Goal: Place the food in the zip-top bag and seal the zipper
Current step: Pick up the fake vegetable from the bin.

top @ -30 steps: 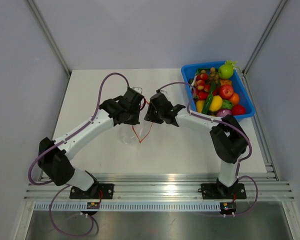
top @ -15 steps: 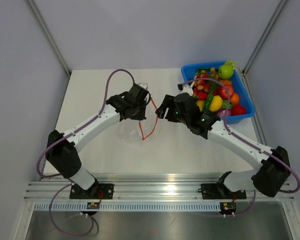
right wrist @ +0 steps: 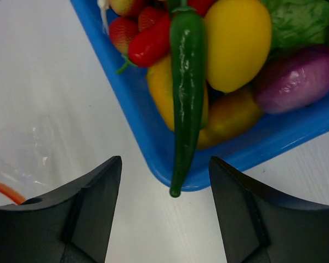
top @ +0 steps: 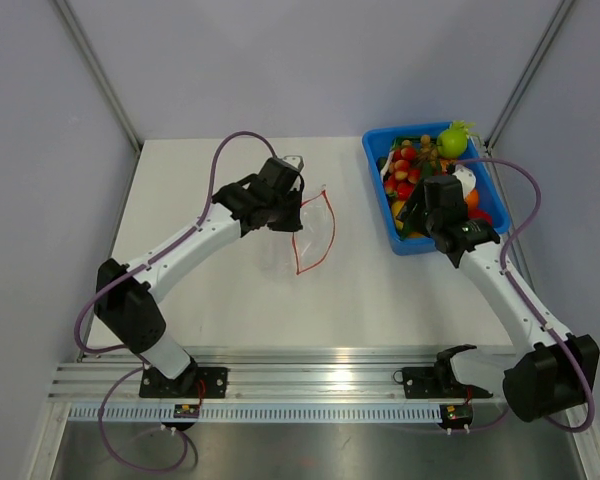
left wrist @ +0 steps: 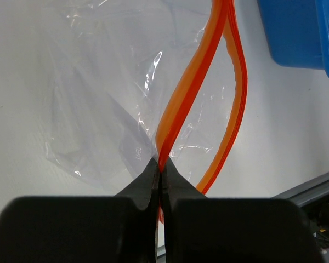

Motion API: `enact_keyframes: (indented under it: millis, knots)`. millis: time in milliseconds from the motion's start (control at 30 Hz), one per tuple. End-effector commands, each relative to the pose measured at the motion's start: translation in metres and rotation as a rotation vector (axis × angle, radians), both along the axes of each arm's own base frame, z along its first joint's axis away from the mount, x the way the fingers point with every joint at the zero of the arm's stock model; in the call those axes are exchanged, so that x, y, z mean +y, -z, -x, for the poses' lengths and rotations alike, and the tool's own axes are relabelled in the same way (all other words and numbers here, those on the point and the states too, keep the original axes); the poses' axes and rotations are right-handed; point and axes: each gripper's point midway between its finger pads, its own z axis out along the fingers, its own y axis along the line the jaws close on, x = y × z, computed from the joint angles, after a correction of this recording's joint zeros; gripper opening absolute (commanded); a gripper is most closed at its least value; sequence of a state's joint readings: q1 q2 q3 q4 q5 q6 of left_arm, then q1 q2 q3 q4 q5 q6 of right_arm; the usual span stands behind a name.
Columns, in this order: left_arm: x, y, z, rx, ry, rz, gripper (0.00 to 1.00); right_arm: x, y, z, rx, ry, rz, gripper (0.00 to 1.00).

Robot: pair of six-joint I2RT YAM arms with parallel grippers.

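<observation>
Stretching between grey walls [top: 310, 60], the white table [top: 380, 290] shows left jaws pinching the zipper [left wrist: 189, 87], right jaws wide.

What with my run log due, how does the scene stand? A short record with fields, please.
left hand: shut on the zipper
right hand: open, empty, over the blue bin's near corner
food: piled in the bin; green pepper tip overhangs the rim
zip-top bag: mouth gaping, no food seen inside
</observation>
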State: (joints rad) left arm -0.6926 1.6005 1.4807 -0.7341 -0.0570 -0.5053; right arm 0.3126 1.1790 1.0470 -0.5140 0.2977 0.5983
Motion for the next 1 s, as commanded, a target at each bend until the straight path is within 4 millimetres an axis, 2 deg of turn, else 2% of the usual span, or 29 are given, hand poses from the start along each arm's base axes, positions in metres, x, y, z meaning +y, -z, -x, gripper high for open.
enact_keyframes:
  millis: [0,200,500,667,800,833,967]
  knots:
    - [-0.017,-0.018,-0.006,-0.027,0.022,0.085,0.0,-0.006,0.022,0.003,0.072,-0.048,-0.001,0.73]
    - [-0.022,-0.018,-0.005,-0.015,0.038,0.105,0.0,-0.015,0.051,-0.008,0.125,-0.036,-0.013,0.75]
    - [-0.029,-0.017,-0.004,0.001,0.059,0.124,0.0,-0.022,0.068,-0.03,0.124,-0.044,-0.047,0.62]
    - [-0.031,-0.015,-0.003,0.012,0.068,0.129,0.0,-0.02,0.079,-0.033,0.145,-0.054,-0.055,0.58]
    - [-0.032,-0.012,-0.003,0.018,0.07,0.126,0.0,-0.021,0.079,-0.033,0.135,-0.054,-0.059,0.41]
    - [-0.032,-0.012,-0.004,0.017,0.071,0.127,0.0,-0.021,0.078,-0.032,0.132,-0.056,-0.056,0.31]
    - [-0.036,-0.011,-0.004,0.021,0.078,0.132,0.0,-0.022,0.059,-0.027,0.092,-0.064,-0.052,0.11]
